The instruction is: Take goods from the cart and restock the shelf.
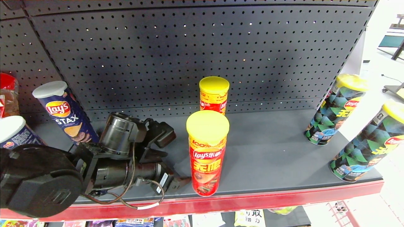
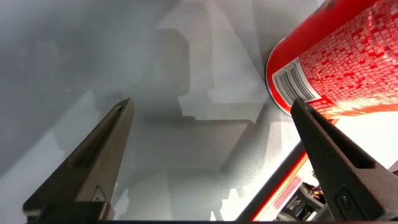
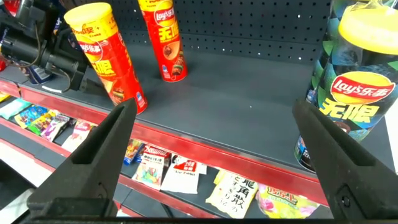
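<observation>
Two red chip cans with yellow lids stand upright on the grey shelf (image 1: 268, 151): one near the front edge (image 1: 206, 154), one behind it by the pegboard (image 1: 214, 94). My left gripper (image 1: 180, 182) lies low on the shelf just left of the front can's base. In the left wrist view this gripper (image 2: 211, 104) is open with nothing between its fingers, and the red can (image 2: 342, 56) sits just beyond one fingertip. My right gripper (image 3: 212, 106) is open and empty in front of the shelf, facing both red cans (image 3: 102, 50) (image 3: 163, 37).
Blue cans (image 1: 64, 110) (image 1: 12, 132) stand at the shelf's left, and green-and-black cans (image 1: 337, 110) (image 1: 369, 142) at its right, one close to my right gripper (image 3: 360, 93). Bare shelf lies between the red and green cans. Snack packets (image 3: 180, 174) fill the shelf below the red edge (image 1: 252, 200).
</observation>
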You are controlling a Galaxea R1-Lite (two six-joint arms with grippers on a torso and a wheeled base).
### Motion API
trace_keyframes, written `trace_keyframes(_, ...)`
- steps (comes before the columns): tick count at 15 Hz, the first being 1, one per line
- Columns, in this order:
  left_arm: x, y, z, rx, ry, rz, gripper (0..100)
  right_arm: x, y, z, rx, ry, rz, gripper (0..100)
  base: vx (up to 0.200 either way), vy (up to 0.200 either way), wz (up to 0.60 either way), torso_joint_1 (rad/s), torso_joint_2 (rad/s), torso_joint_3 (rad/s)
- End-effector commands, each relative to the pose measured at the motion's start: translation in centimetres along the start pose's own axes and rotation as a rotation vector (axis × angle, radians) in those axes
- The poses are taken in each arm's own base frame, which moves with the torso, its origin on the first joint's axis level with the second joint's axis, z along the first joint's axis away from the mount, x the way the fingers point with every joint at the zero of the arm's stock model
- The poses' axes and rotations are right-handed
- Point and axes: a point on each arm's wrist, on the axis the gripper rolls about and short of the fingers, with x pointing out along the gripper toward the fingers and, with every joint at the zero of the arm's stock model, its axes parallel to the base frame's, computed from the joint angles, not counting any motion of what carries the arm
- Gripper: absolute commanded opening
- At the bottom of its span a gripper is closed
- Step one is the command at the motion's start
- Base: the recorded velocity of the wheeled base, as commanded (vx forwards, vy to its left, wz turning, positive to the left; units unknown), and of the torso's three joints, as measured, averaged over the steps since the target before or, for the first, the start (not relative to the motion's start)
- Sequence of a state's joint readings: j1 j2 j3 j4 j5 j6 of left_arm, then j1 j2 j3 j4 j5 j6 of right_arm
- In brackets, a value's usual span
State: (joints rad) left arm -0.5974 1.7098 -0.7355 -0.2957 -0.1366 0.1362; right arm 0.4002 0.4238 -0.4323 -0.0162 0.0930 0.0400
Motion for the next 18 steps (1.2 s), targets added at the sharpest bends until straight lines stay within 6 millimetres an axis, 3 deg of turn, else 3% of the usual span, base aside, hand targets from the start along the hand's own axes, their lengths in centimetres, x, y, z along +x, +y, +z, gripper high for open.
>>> trace_keyframes(1, 0.1, 0.0, 0.1, 0.001, -0.002, -0.001, 100, 0.1, 0.0, 0.0, 0.0, 0.002, 0.001, 100, 0.0, 0.0, 0.0, 0.0, 0.0, 0.0)
trace_keyframes(11, -0.1, 0.0, 0.5, -0.004, -0.017, 0.009, 100, 0.1, 0.0, -0.1, 0.0, 0.006, 0.001, 100, 0.0, 0.0, 0.0, 0.0, 0.0, 0.0)
trace_keyframes(15, -5.4, 1.2, 0.6, -0.035, -0.134, 0.086, 100, 0.2, -0.1, -1.3, 0.0, 0.045, 0.005, 100, 0.0, 0.0, 0.0, 0.0, 0.0, 0.0)
trace_keyframes(16, -9.0, 0.8, -0.4, -0.036, -0.205, 0.116, 100, 0.3, -0.1, -1.7, -0.01, 0.057, 0.008, 100, 0.0, 0.0, 0.0, 0.0, 0.0, 0.0)
trace_keyframes(18, -12.7, -0.3, -2.0, -0.024, -0.283, 0.13, 100, 0.4, -0.1, -1.9, -0.024, 0.067, 0.002, 100, 0.0, 0.0, 0.0, 0.0, 0.0, 0.0)
